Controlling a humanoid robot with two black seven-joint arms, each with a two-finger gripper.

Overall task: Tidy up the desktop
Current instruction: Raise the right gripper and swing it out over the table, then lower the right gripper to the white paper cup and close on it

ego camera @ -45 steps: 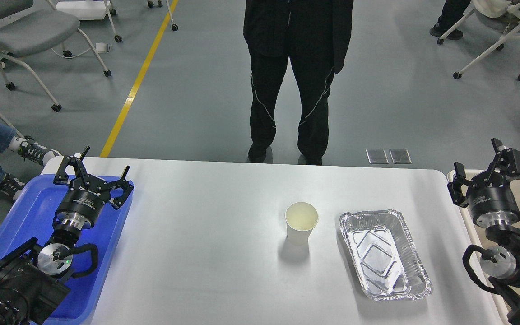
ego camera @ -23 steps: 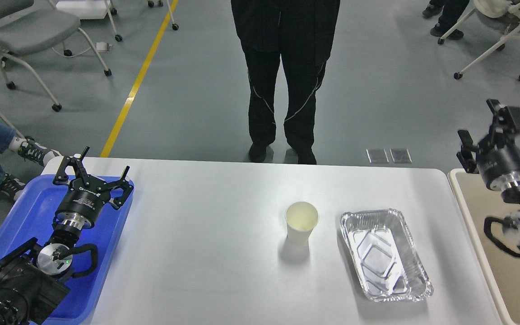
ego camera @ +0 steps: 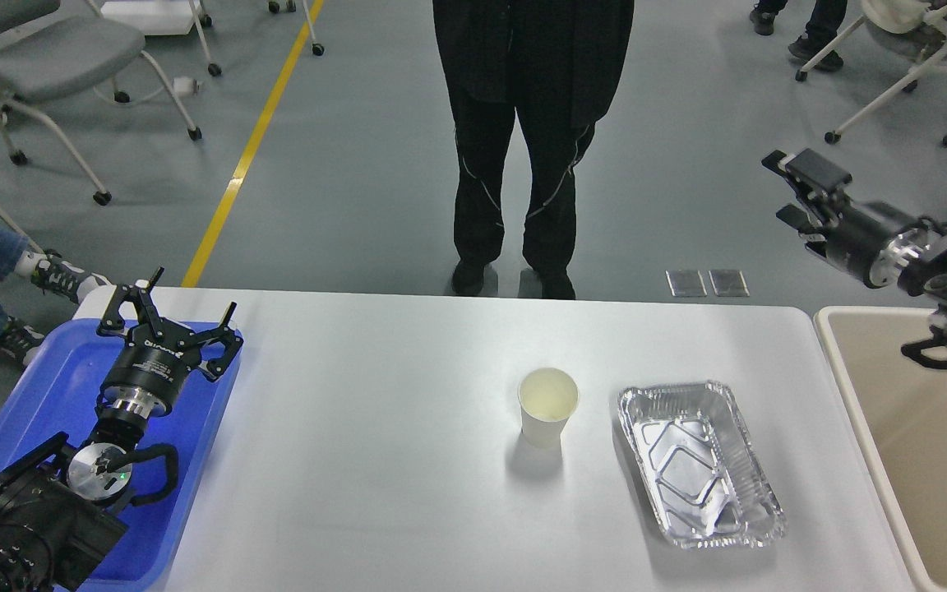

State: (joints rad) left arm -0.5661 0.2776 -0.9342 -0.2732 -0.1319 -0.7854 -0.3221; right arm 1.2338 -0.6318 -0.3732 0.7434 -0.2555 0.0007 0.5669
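The white desktop [ego camera: 375,427] fills the middle of the head view. A pale paper cup [ego camera: 548,406] stands upright on it, right of centre. An empty foil tray [ego camera: 699,463] lies just right of the cup. My left gripper [ego camera: 169,312] is open and empty above the blue tray [ego camera: 38,386] at the left edge. My right gripper [ego camera: 794,191] is open and empty, raised high beyond the table's far right corner, pointing left, well apart from the cup and foil tray.
A beige bin [ego camera: 917,444] stands against the table's right edge. A person in black [ego camera: 527,140] stands just behind the far edge. Chairs [ego camera: 54,66] and people's feet are on the floor around.
My right arm has swung up and back from over the beige bin, its gripper now turned to point left beyond the table. The left arm, cup and foil tray have not moved.
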